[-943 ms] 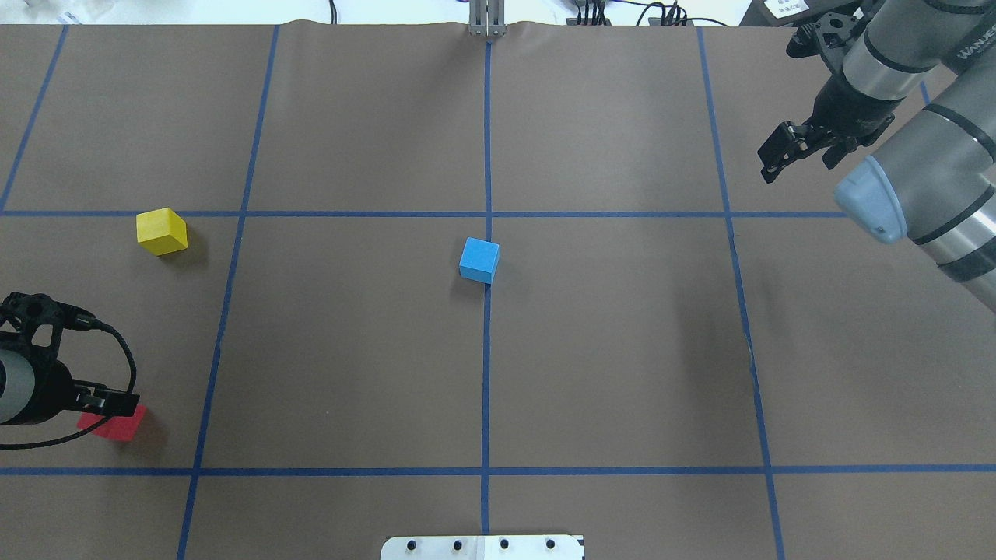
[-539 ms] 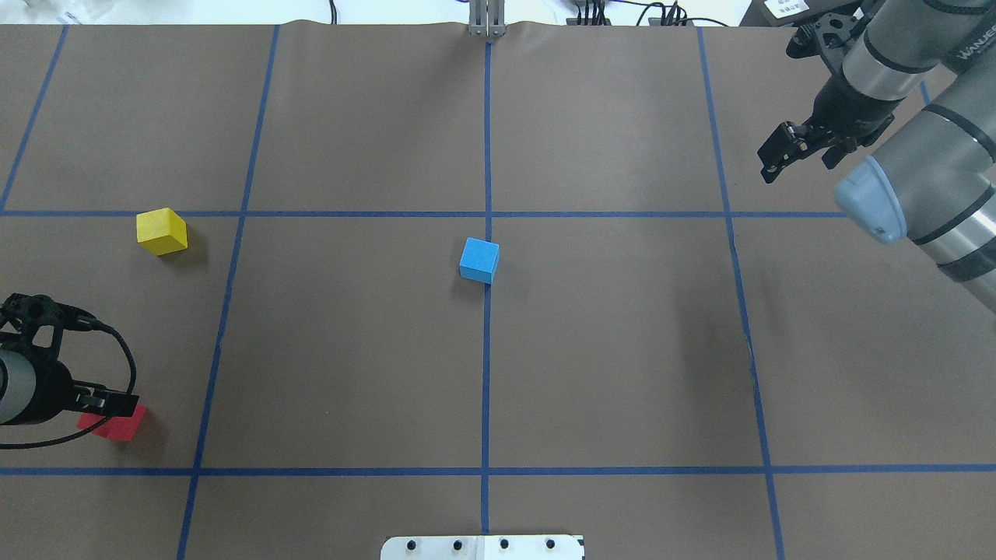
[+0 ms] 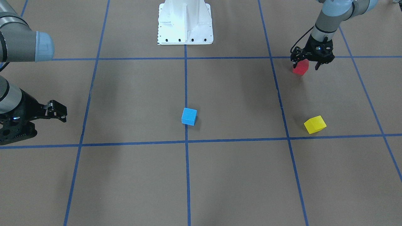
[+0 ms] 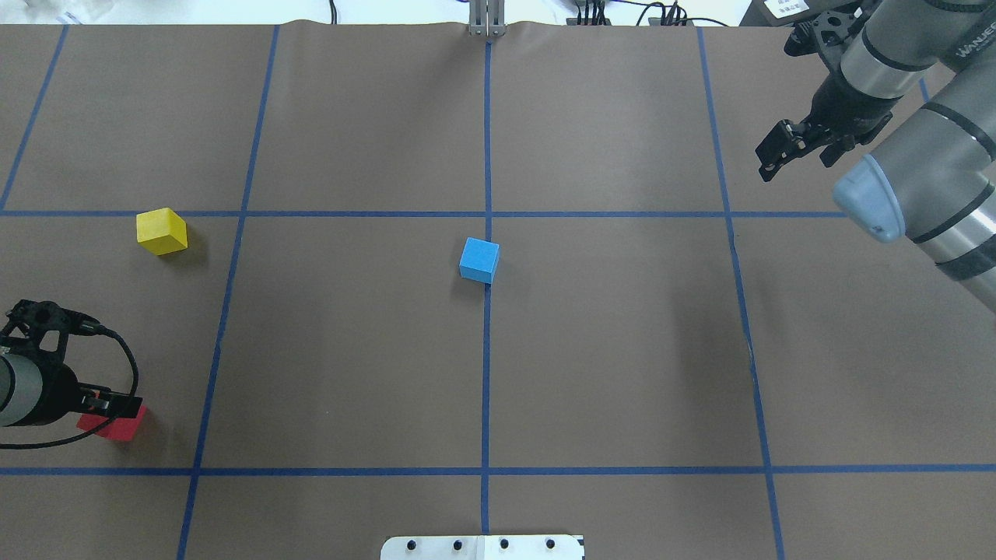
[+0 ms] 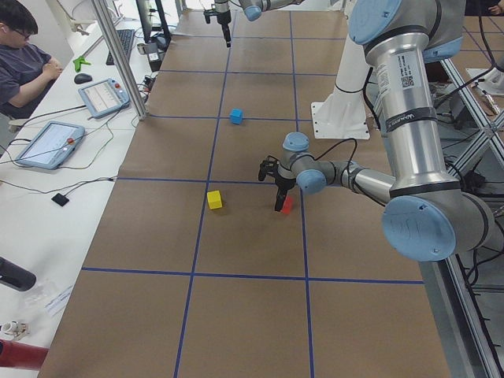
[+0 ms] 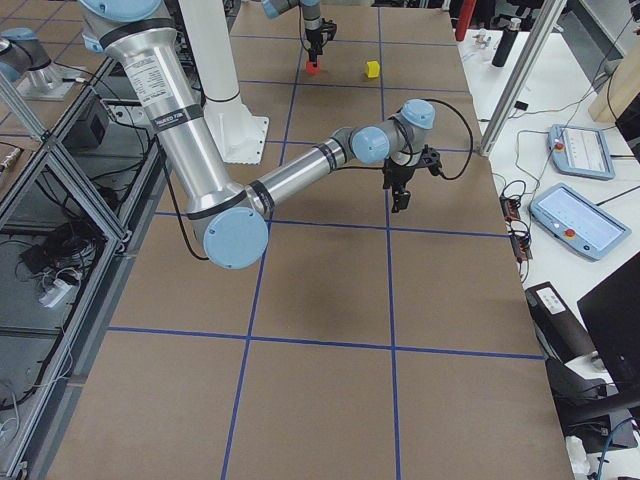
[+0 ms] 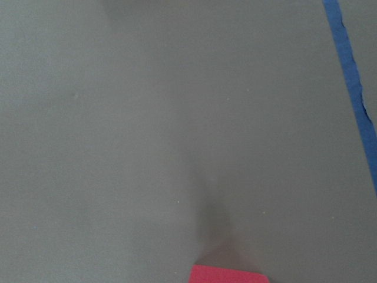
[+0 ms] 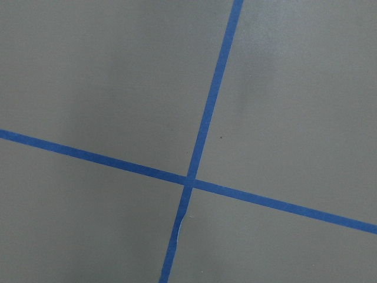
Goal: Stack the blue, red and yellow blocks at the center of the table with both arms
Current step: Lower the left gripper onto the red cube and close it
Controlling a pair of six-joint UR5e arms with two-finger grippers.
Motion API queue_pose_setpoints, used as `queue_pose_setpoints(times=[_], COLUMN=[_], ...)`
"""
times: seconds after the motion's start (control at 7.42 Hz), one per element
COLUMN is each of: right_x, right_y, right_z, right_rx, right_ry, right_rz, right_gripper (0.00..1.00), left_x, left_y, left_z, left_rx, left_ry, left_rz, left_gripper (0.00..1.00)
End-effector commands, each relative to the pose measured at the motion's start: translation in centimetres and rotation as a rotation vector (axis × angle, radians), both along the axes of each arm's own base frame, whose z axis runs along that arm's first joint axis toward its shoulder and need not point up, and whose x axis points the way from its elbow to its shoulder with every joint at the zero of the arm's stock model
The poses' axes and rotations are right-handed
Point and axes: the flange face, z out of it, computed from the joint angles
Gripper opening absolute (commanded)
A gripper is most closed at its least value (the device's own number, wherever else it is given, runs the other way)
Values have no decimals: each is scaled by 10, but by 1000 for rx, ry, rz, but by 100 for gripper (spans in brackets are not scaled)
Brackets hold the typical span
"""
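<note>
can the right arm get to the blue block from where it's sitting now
Probably yes. Only bare table lies between the right gripper and the blue block, which stands alone at the centre. The left gripper is far off, over the red block, so it should not interfere.

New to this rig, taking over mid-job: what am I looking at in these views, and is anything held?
Two robot arms with two-finger grippers work at a brown table marked with blue tape. One view looks down from behind the robot, one faces it, two look from the table's ends, and two sit on the wrists. The blue block lies at centre; the yellow block and red block lie on the robot's left. The left gripper is at the red block, open, not yet closed on it. The right gripper is open and empty, far right. Nothing is held.
</note>
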Motion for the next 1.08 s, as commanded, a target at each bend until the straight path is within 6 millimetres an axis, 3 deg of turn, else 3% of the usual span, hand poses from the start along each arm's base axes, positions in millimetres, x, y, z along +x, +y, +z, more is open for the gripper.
queue_pose_setpoints(times=[0.0, 0.27, 0.4, 0.54, 0.67, 0.81, 0.94], right_x=[0, 0, 0, 0, -1, -1, -1], right_y=[-1, 0, 0, -1, -1, -1, -2], right_z=[-1, 0, 0, -1, -3, -4, -5], right_rx=[1, -1, 1, 2, 5, 6, 7], right_ry=[0, 0, 0, 0, -2, -3, -3], right_rz=[0, 0, -1, -1, -1, -1, -1], right_gripper=[99, 99, 99, 99, 99, 99, 99], left_x=[4, 12, 11, 11, 11, 11, 5], left_y=[2, 6, 7, 7, 7, 9, 11], left_z=[5, 10, 9, 9, 10, 2, -21], left_rx=[-12, -17, -19, -18, -21, -34, -43], left_ry=[-4, -11, -9, -9, -11, 11, 47], left_rz=[8, 27, 26, 25, 27, 41, 52], left_gripper=[98, 98, 72, 21, 0, 0, 0])
